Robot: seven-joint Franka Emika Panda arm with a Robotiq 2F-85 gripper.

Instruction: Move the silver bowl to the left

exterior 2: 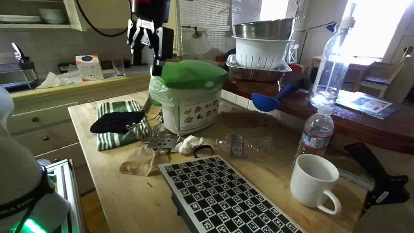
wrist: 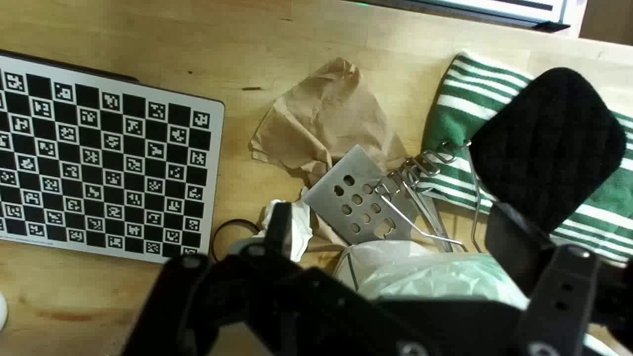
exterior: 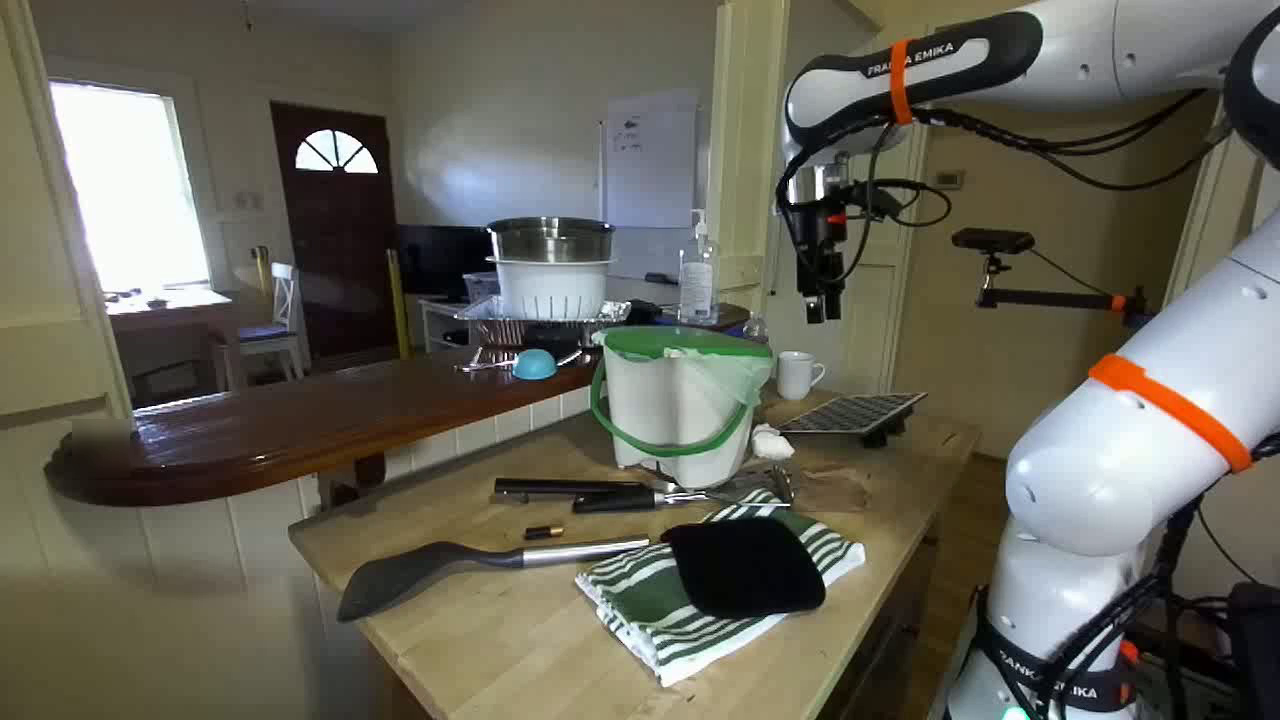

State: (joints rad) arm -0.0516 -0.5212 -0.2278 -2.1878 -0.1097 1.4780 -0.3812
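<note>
The silver bowl (exterior: pixel 552 240) is shiny steel and rests in the top of a white colander (exterior: pixel 553 290), which stands on a foil tray on the raised wooden counter. The bowl (exterior 2: pixel 265 29) and the colander (exterior 2: pixel 260 53) also show in an exterior view. The bowl is out of view in the wrist view. My gripper (exterior: pixel 823 308) hangs in the air, apart from the bowl. In an exterior view the gripper (exterior 2: pixel 147 66) has its fingers apart with nothing between them. In the wrist view the gripper (wrist: pixel 395 225) is wide open above the table.
A green-lidded white bucket (exterior: pixel 680 410) stands on the table below the gripper. A pump bottle (exterior: pixel 697 280) and foil tray (exterior 2: pixel 255 74) stand on the raised counter (exterior: pixel 400 410). A checkered board (exterior 2: pixel 226 197), mug (exterior 2: pixel 312 181), water bottle (exterior 2: pixel 315 136) and towel (wrist: pixel 470 99) are on the table.
</note>
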